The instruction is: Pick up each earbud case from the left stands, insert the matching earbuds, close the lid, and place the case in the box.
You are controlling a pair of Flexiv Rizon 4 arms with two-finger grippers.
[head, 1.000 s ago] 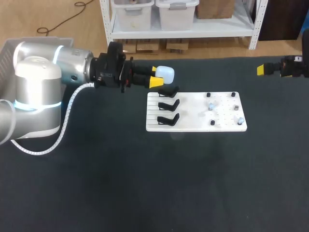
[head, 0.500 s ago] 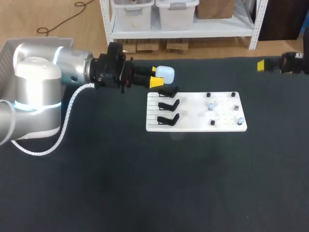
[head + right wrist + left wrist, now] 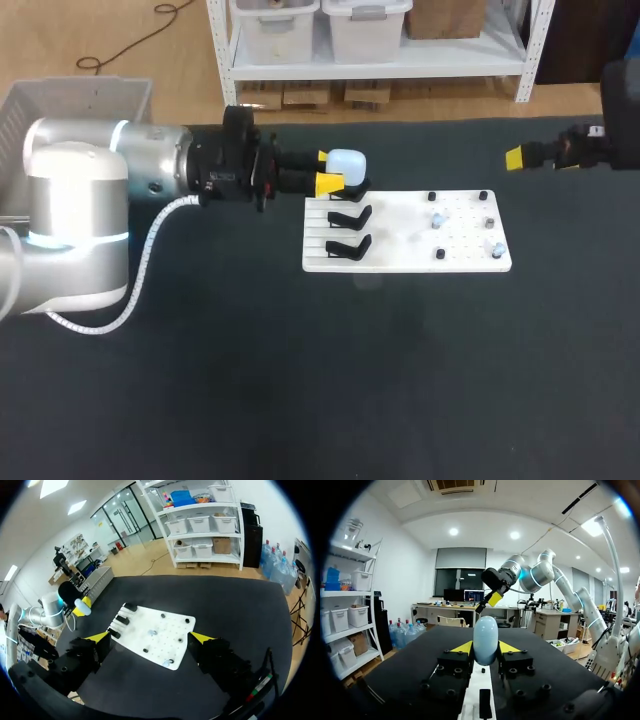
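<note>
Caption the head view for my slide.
Left hand grips a pale earbud case beside the white board's black stands; right hand far right.

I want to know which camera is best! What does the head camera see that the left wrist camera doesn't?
Only the head view shows the tiny earbuds on the flat white board's right part. Only the left wrist view shows the right arm's long silver links. Both show the rounded pale blue earbud case clamped in the left gripper, and the right gripper far off.
</note>
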